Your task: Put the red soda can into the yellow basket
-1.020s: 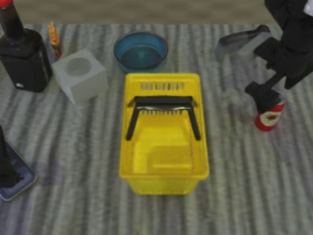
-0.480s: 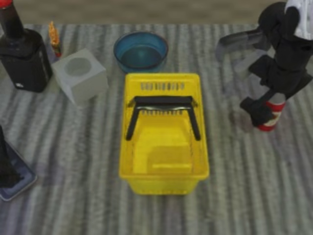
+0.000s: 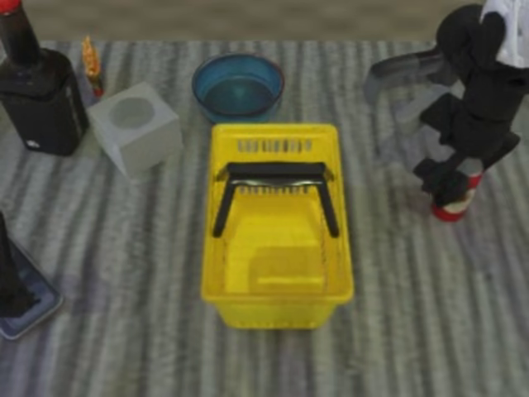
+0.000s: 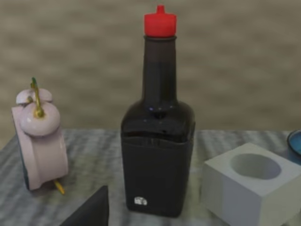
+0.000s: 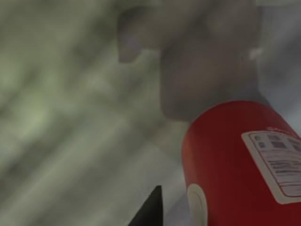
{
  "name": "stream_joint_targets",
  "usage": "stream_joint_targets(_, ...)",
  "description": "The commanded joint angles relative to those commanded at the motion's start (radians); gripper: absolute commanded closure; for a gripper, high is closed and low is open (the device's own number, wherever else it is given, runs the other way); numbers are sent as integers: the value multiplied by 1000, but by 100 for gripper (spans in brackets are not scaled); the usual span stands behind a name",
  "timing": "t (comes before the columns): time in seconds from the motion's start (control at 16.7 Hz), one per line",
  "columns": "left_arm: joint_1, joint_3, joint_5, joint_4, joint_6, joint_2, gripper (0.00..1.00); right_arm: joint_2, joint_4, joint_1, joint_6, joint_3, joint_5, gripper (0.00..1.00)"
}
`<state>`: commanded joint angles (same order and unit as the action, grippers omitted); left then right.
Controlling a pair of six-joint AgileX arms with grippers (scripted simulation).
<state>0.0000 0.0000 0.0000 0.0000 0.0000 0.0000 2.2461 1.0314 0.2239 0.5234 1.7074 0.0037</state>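
Nearest us, our left gripper (image 3: 10,285) sits parked at the table's left edge; we cannot tell how it is set. The yellow basket (image 3: 277,294) stands mid-table. To its right, well apart, our right gripper (image 3: 450,178) is over the red soda can (image 3: 453,207), its grip unclear to us. Farther back are a blue bowl (image 3: 238,86), a white cube (image 3: 135,126) and a dark bottle (image 4: 157,141).

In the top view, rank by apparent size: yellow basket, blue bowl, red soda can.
1. yellow basket
2. blue bowl
3. red soda can, mostly hidden under the right claw, so only part shows.
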Motion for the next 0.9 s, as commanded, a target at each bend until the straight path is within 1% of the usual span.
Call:
stream_joint_targets(0.36,0,0,0,0,0,0,0,0,0,0,0,0,0,98)
stream_joint_targets(0.42,0,0,0,0,0,0,0,0,0,0,0,0,0,100)
stream_joint_targets(0.9,0,0,0,0,0,0,0,-2,0,-2,-1,0,0,100)
